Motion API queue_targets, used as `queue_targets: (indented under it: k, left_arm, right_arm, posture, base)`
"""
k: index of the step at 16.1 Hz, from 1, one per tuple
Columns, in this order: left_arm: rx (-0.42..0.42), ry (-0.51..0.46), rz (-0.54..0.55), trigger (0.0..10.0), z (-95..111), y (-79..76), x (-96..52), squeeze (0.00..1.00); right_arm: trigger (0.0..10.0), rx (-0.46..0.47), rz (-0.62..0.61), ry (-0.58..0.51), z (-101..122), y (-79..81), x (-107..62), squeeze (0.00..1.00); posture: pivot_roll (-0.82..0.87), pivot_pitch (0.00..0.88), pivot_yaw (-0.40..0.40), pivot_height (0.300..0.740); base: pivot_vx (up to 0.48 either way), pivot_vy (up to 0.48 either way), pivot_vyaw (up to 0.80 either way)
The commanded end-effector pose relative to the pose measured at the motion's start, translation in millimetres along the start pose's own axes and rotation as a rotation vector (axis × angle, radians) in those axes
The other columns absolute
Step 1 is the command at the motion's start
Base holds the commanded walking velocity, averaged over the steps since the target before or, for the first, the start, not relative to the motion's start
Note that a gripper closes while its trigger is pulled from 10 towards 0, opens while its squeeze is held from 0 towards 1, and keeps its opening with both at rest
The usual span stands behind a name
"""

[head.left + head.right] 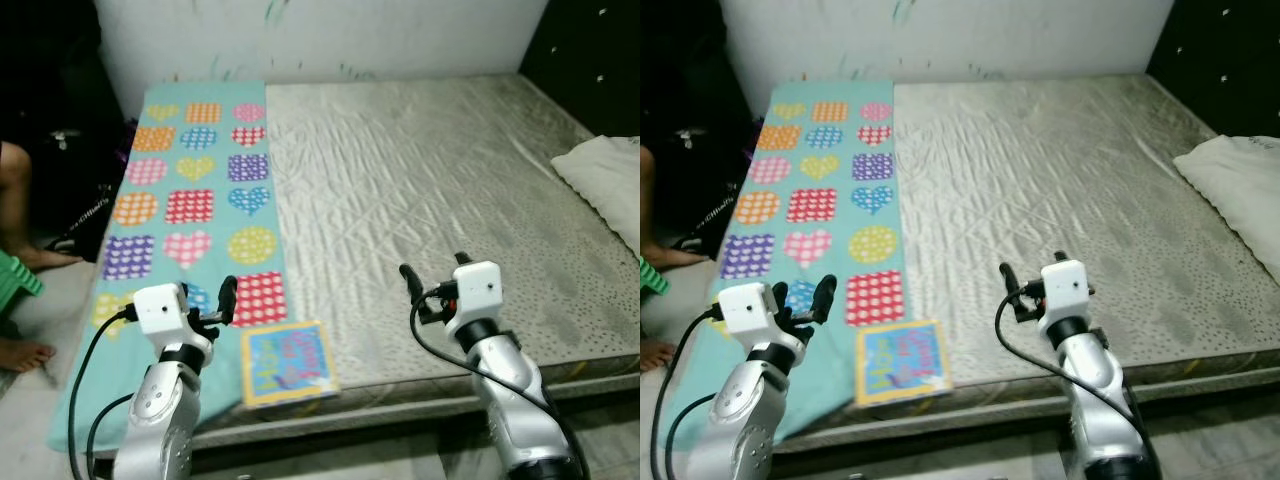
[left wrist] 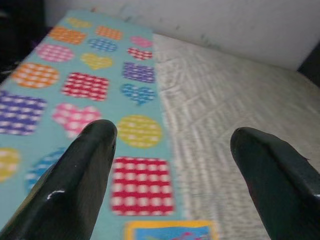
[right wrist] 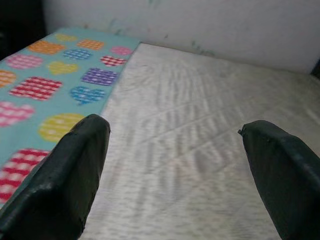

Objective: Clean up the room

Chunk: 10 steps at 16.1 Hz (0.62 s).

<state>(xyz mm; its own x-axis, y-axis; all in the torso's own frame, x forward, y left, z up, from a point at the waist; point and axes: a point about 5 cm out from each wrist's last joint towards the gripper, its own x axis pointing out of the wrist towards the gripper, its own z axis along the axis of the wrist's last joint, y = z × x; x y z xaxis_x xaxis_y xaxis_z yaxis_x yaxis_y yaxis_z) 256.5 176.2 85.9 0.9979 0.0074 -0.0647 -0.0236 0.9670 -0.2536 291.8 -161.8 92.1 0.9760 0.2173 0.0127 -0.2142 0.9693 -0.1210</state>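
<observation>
A colourful picture book (image 1: 288,362) lies flat at the front edge of the bed, partly on a teal blanket (image 1: 190,190) with bright dotted hearts and squares. The blanket runs along the bed's left side. My left gripper (image 1: 212,303) hovers open just left of the book, over the blanket's near end. In the left wrist view its fingers (image 2: 75,170) stand wide apart with the book's top edge (image 2: 170,231) between them. My right gripper (image 1: 435,268) is open over the bare grey mattress (image 1: 420,180), right of the book, holding nothing.
A white pillow (image 1: 610,180) rests at the bed's right edge. On the floor to the left, a person's leg (image 1: 15,190) and foot (image 1: 25,352) are next to a green stool (image 1: 15,280). A white wall stands behind the bed.
</observation>
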Motion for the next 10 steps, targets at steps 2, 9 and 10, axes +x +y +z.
queue_targets:
  k: [2,9,10]
  left_arm:
    - [0.006,0.002,0.009,10.0,0.4,3.4,-1.7,0.0]
    - [0.015,0.0,0.026,10.0,0.8,5.1,-1.9,0.0]
    - [0.017,0.003,0.03,10.0,0.5,5.9,-2.1,0.0]
  right_arm:
    - [10.0,0.0,0.017,0.003,0.6,2.7,0.0,0.0]
    - [10.0,-0.022,0.02,0.013,0.9,3.0,1.2,0.0]
    - [10.0,-0.033,0.019,0.011,1.6,3.0,1.3,0.0]
  posture:
    - [-0.14,0.096,0.018,0.74]
    - [-0.14,0.097,0.021,0.74]
    - [-0.14,0.097,0.021,0.74]
  base:
    - [0.0,0.0,0.0]
    - [0.0,0.0,0.0]
    - [0.0,0.0,0.0]
